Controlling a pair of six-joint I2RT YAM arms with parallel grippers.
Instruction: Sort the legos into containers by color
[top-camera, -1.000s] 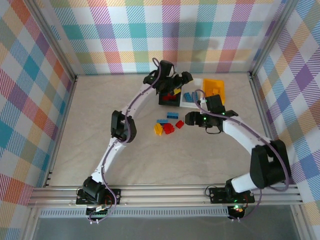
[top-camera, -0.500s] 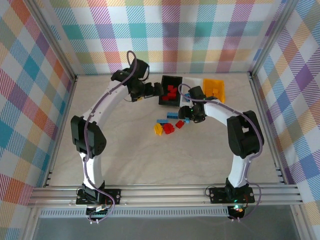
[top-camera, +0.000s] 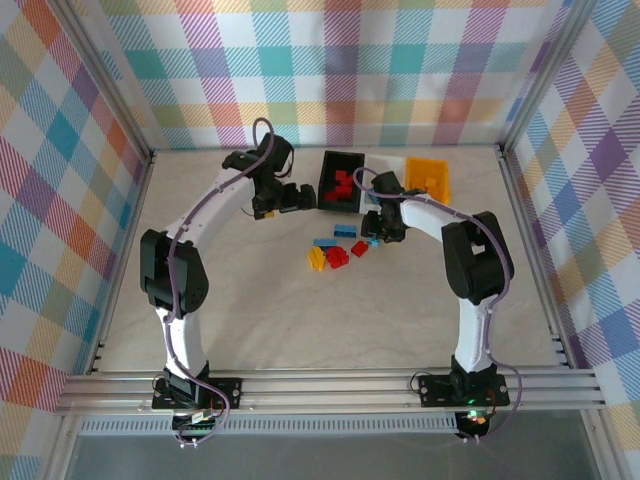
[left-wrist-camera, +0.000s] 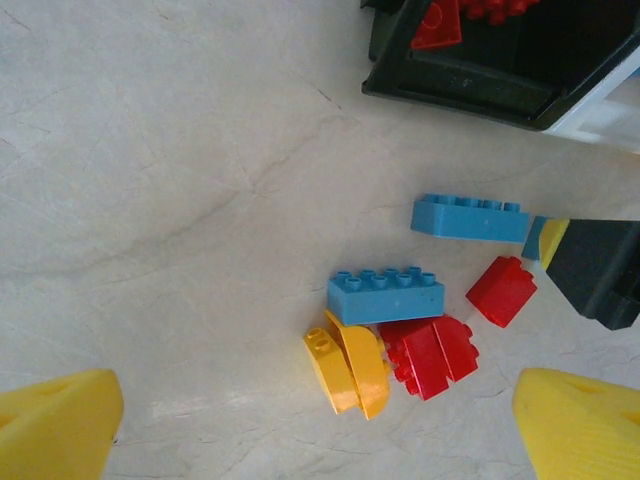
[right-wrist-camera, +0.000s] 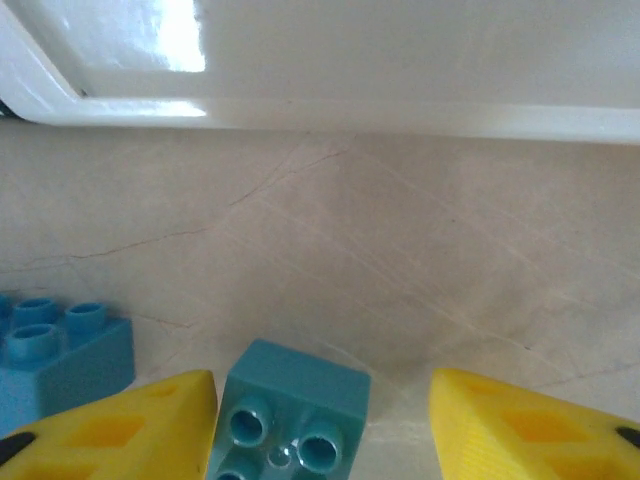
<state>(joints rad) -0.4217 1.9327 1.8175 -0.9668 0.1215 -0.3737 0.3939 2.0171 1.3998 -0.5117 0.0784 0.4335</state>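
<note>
Hanging above the worktop (left-wrist-camera: 150, 200), the left claw (left-wrist-camera: 320, 432) has its yellow fingers (left-wrist-camera: 55, 425) spread wide, with nothing between them. Its camera looks down on the loose pile. One long blue brick (left-wrist-camera: 470, 217) lies nearest the bins and a second long blue brick (left-wrist-camera: 386, 294) lies just below it. A small red brick (left-wrist-camera: 502, 291) sits to the right, and a larger red brick (left-wrist-camera: 432, 355) touches the yellow bricks (left-wrist-camera: 348, 370). The corner of the black bin (left-wrist-camera: 500, 85) holds a red piece (left-wrist-camera: 438, 25).

From overhead the three containers stand in a row at the far side. The black bin is on the left with red bricks (top-camera: 343, 185) inside, the white bin (top-camera: 392, 163) is in the middle, and the yellow-orange bin (top-camera: 443, 178) is on the right. There the left claw hovers just left of the black bin. The right claw (top-camera: 377, 232) is low at the right end of the pile, in front of the white bin.

The right wrist camera gives the detail the overhead picture blurs. The right claw's jaws stand apart around a small blue brick (right-wrist-camera: 290, 415) resting studs-up on the worktop. The brick lies against one yellow finger (right-wrist-camera: 110, 425), with a clear gap to the other, so it is not clamped. Beside it lies the end of a long blue brick, and the white bin's wall runs across the top.
</note>
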